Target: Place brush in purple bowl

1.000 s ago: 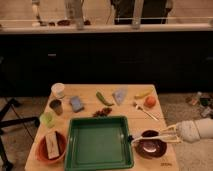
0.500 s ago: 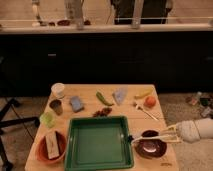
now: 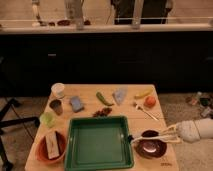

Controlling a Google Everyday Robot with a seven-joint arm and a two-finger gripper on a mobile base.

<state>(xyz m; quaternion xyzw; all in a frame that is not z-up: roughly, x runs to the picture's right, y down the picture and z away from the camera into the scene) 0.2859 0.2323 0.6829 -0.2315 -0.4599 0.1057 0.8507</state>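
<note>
Most of the task looks done: the gripper, grip state unclear, is at the brush over the bowl.

The purple bowl sits in the lower right of the frame, small, round and glossy dark maroon, upright on the surface. The brush, slim and white, lies roughly level across the bowl's upper rim. The pincer is at the brush's right end, its grip state on the handle unclear.
</note>
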